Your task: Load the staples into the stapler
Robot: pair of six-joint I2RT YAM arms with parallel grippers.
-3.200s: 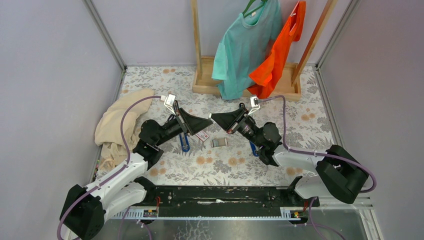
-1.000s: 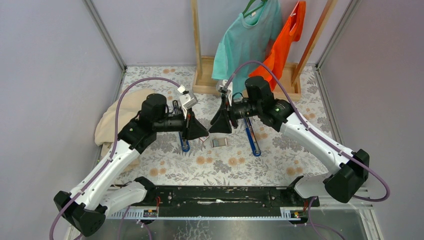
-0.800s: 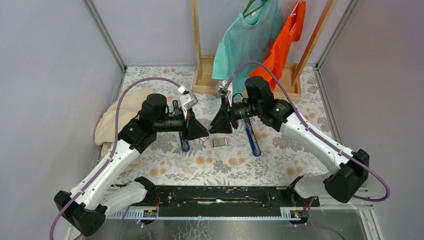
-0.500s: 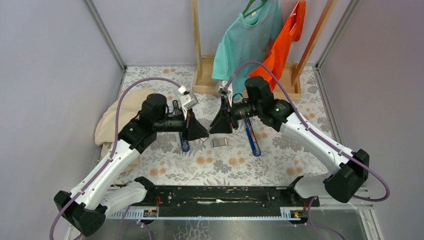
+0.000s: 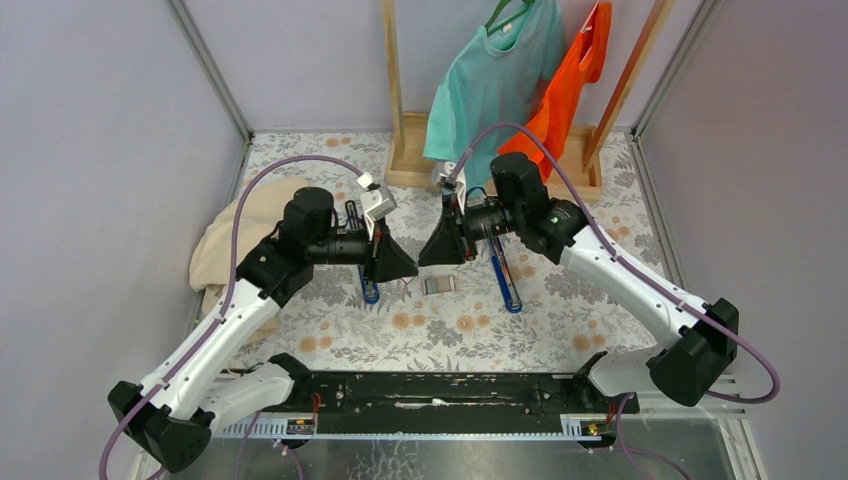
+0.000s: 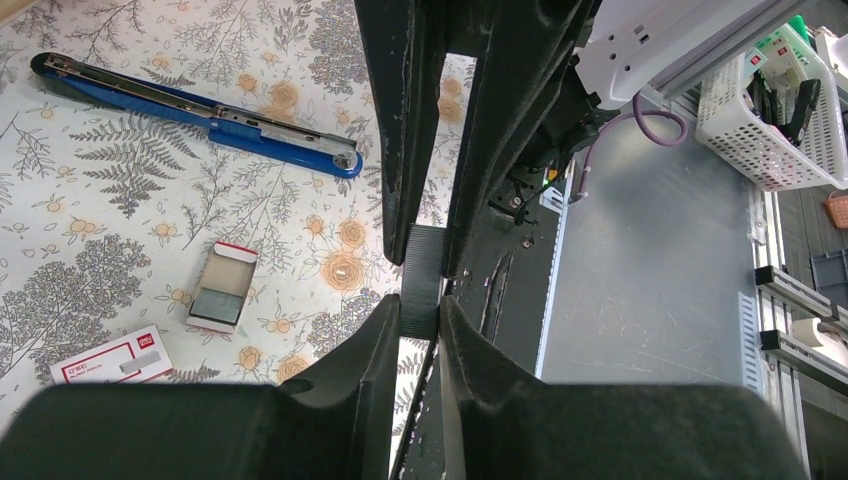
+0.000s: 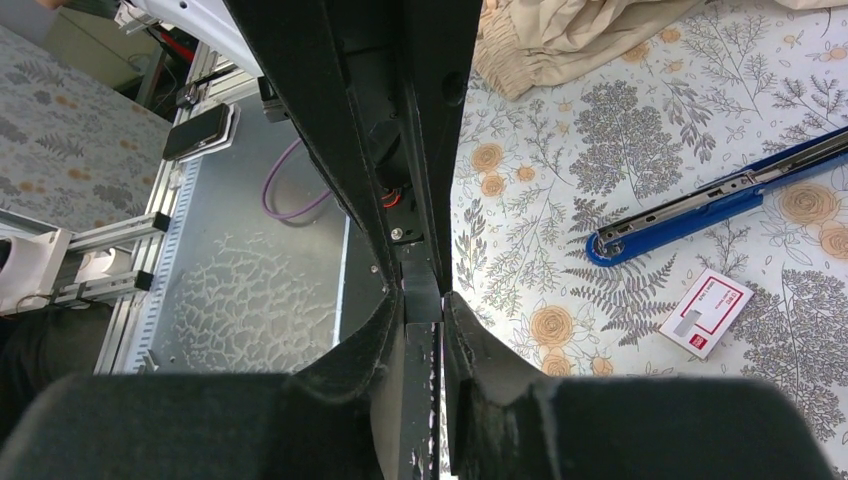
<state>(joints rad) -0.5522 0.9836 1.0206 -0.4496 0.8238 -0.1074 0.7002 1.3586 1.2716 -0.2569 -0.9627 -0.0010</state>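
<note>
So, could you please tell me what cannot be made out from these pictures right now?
- Both wrist views: a dark ribbed strip of staples sits between the fingertips of the left hand and right hand; how many staples it has cannot be told.
- Top view: the left arm covers part of one blue stapler.
- Left wrist view: whether the other stapler has staples in its channel is too small to tell.

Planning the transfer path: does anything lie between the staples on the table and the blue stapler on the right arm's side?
Nothing visible: only bare floral cloth separates the staples from that stapler. The red-and-white box lies on their other side.
</note>
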